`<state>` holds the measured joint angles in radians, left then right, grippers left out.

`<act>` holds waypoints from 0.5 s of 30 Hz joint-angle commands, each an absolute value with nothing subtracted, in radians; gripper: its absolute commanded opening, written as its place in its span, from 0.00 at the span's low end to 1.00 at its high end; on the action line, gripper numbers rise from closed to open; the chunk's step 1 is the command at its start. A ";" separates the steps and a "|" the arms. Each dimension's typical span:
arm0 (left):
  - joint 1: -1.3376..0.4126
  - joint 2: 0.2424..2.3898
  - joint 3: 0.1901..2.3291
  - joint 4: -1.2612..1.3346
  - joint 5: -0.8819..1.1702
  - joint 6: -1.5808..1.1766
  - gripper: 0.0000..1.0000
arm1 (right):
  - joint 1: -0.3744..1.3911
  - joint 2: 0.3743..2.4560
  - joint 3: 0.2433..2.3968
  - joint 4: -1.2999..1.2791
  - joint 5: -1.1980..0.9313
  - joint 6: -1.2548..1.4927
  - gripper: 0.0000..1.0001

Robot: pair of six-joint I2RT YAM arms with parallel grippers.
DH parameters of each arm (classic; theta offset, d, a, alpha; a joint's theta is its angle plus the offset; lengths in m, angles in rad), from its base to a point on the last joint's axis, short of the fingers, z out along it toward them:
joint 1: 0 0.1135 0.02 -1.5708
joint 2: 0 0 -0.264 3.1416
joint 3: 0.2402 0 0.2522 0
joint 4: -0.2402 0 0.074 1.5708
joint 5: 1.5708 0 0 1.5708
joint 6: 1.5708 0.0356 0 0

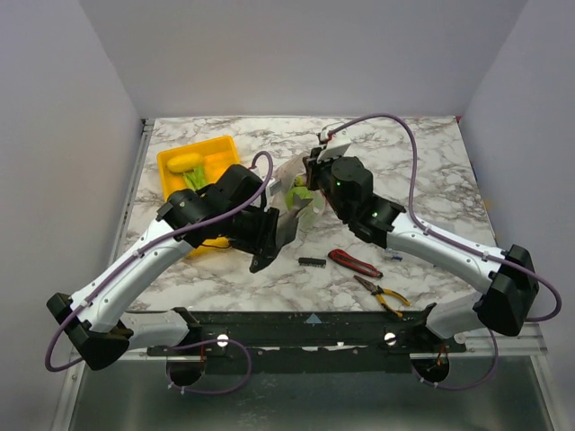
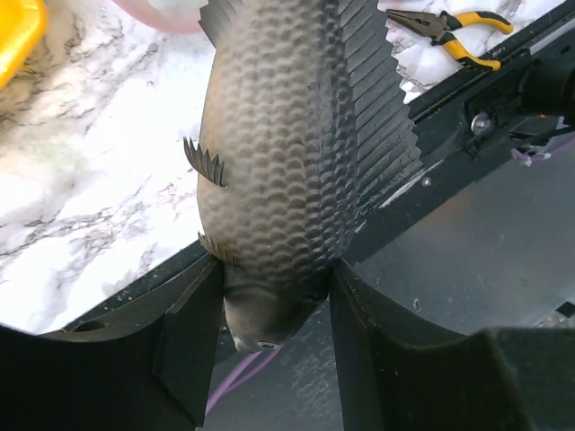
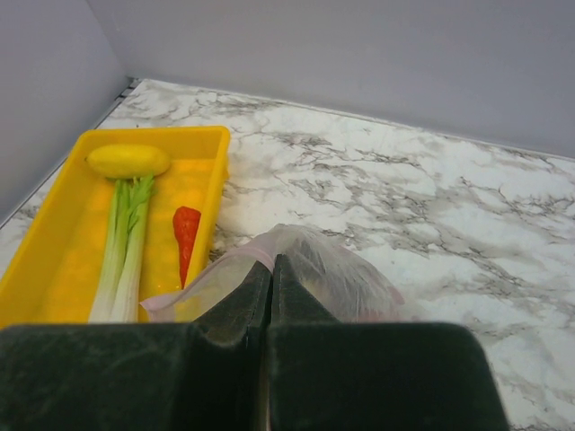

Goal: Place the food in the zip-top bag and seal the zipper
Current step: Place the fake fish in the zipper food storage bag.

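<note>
Left pincer [image 2: 274, 278]: nearest the lens; both black fingers clamped on the head end of a grey scaled toy fish [image 2: 278, 153], tail pointing away.
Fish position: carried off the table, tail toward the bag [image 1: 292, 193]; whether it has entered the mouth, cannot tell.
Bag: between the two pincers, hanging by its mouth edge; a green piece [image 1: 301, 191] shows through the film.
Zipper [image 3: 216, 269]: pink strip runs left from the right pincer's tips, not pressed shut.
Right pincer [image 3: 271, 265]: fingers closed flat on the bag's rim, no gap between them.
Step in hand: loading, by my reading; sealing is a long way off.
Next move calls for: sliding the fish tail-first through a slack mouth; the fins look likely to catch.
Left to load: yellow piece [image 3: 128, 160], leek [image 3: 121, 242] and red piece [image 3: 185, 229] in the tray [image 3: 193, 132], far-left of the right pincer.
Clutter: small black piece [image 1: 312, 261], red utility knife [image 1: 355, 263], yellow-handled pliers [image 2: 454, 25], on the near side of the right pincer, apart from the bag.
In the way: mainly the two wrists crowding the mouth.
</note>
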<state>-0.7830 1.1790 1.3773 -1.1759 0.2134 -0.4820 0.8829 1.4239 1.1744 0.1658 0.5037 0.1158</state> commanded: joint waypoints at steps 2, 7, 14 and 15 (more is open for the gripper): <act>-0.784 1.181 1.439 -1.231 0.090 -0.445 0.00 | 0.894 1.366 1.143 0.257 0.443 0.083 0.01; -0.785 1.233 1.463 -1.259 0.090 -0.416 0.00 | 0.894 1.344 1.110 0.283 0.415 0.084 0.01; -0.782 1.313 1.524 -1.279 0.044 -0.390 0.00 | 0.909 1.336 1.106 0.292 0.390 0.073 0.01; -0.782 1.323 1.537 -1.279 0.046 -0.388 0.00 | 0.911 1.336 1.106 0.292 0.390 0.074 0.01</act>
